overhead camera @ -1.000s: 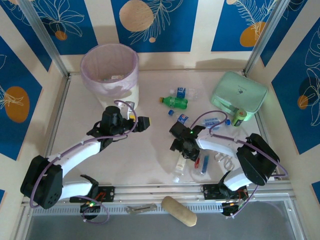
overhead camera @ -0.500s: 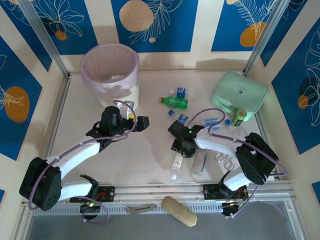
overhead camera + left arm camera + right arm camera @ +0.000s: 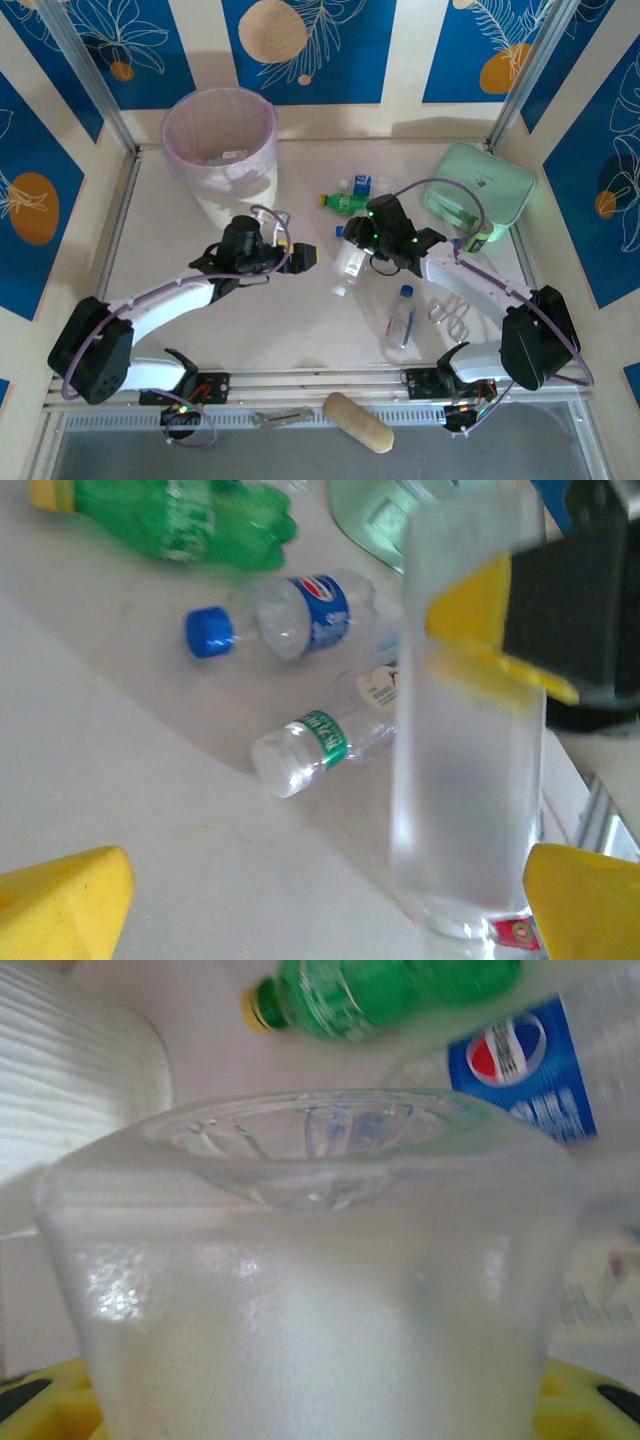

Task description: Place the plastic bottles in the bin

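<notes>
We found the bin (image 3: 220,140) standing at the far left of the table (image 3: 150,220). The left gripper (image 3: 303,258) was spread wide and empty, forward and right of the bin. The right gripper (image 3: 358,250) pinched a clear bottle (image 3: 348,268) at mid-table. A green bottle (image 3: 350,204) lay just beyond.

Build: left arm (image 3: 160,298), right arm (image 3: 470,283): white shells, black joints, lilac cables (image 3: 445,182), green LEDs (image 3: 377,212). Yellow pads (image 3: 70,900) on left gripper (image 3: 330,905), right gripper (image 3: 320,1415).

top external: overhead from the near edge, looking down on table (image 3: 170,230) | left wrist: low, facing frosted bottle (image 3: 465,730) ahead of its jaws | right wrist: tight on that bottle (image 3: 310,1290), between its jaws | shared: green bottle (image 3: 180,520) (image 3: 400,990) (image 3: 350,203)
</notes>
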Available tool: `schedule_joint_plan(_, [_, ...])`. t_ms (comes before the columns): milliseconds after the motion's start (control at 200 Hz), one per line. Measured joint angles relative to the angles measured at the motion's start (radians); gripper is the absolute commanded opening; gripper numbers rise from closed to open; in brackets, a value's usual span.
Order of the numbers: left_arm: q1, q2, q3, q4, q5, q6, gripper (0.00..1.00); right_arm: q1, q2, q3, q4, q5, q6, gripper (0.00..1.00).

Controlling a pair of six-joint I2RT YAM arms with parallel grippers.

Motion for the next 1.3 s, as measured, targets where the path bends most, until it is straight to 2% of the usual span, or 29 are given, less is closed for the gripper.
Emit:
schedule_joint_plan(300, [-0.081,0.109,0.077,0.048,0.07,-0.024,0.99,-0.003,0.038,0.052,0.117,-0.051,-0.047,0.47])
schedule_joint_plan(700, [-0.102,0.191,0.131,0.092,0.096,-0.022,0.86,0.018,0.037,0.05,0.146,-0.162,-0.033,0.47])
schedule_joint_plan(810, [-0.102,0.193,0.132,0.097,0.096,-0.016,0.74,0.021,0.037,0.048,0.148,-0.186,-0.024,0.47])
schedule_joint_plan(880, [-0.103,0.193,0.133,0.1,0.096,-0.014,0.71,0.023,0.037,0.048,0.148,-0.2,-0.02,0.47])
schedule_joint_plan(1060, [-0.103,0.193,0.134,0.1,0.094,-0.03,0.52,0.024,0.035,0.043,0.151,-0.2,-0.021,0.48])
schedule_joint_plan(1130, [-0.103,0.193,0.134,0.1,0.092,-0.034,0.47,0.024,0.035,0.043,0.153,-0.199,-0.022,0.51])
schedule_joint_plan(1300, [-0.103,0.192,0.134,0.099,0.088,-0.025,0.46,0.023,0.035,0.043,0.153,-0.204,-0.016,0.75])
